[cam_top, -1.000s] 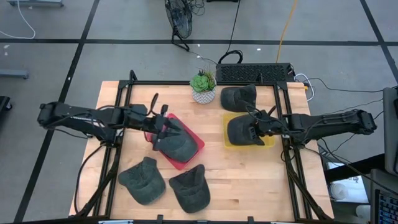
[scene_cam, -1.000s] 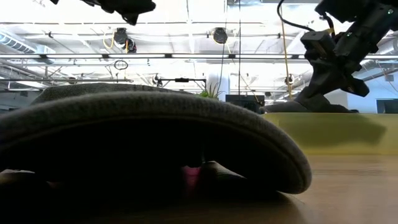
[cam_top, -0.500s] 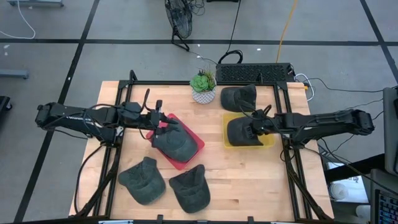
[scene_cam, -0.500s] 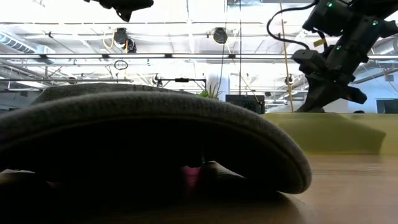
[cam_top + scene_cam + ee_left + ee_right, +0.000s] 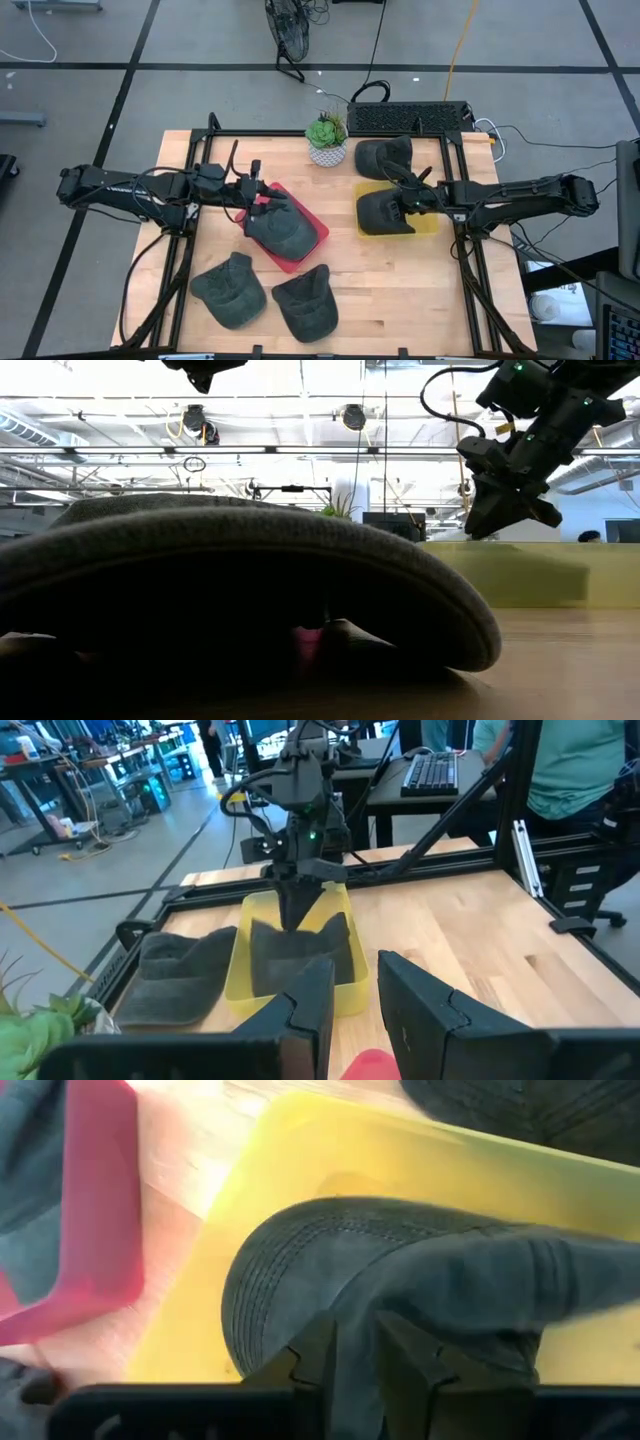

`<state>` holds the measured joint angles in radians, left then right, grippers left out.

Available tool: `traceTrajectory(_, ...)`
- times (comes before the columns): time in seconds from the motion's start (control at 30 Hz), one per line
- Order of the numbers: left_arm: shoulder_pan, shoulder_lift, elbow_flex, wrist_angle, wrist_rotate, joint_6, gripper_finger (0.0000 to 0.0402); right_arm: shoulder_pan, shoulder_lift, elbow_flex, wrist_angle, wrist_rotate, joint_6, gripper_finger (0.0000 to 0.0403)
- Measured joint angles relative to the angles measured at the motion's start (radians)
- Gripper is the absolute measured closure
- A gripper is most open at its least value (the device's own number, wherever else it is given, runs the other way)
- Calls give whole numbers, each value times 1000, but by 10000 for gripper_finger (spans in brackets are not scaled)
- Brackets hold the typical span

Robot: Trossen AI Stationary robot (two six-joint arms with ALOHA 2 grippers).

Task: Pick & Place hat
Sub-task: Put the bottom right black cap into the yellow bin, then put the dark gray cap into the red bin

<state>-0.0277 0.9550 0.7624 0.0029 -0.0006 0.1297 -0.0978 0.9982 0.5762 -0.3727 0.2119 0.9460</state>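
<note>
Wooden table point(image 5: 400, 290) in a black frame, grey taped floor around it; bright workshop beyond. I count a potted plant point(image 5: 326, 139) at the far edge, two loose hats point(image 5: 228, 290) near me, one hat in the red tray point(image 5: 312, 236), one hat point(image 5: 384, 208) in the yellow tray point(image 5: 428, 226). Right gripper point(image 5: 408, 200) above that hat, fingers slightly parted, letting go; a second ago they pinched it. Left gripper point(image 5: 262, 193) over the red tray, part-open, empty.

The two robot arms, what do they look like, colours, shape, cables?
Both arms are dark, near-black and slender, built of jointed segments with black cables looping alongside. Each ends in a hand, left hand and right hand, with two dark, blocky fingers. In the left wrist view a small green light glows on the right arm.
</note>
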Motion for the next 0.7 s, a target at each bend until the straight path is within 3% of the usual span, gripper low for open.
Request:
traceTrajectory(0.33,0,0,0,1,0,18,314,-4,-26,0,30,-3,-79,282)
traceTrajectory(0.6,0,0,0,1,0,16,314,-4,-111,0,133,-7,-122,293)
traceTrajectory(0.7,0,0,0,1,0,16,314,21,-118,0,173,-71,-181,302)
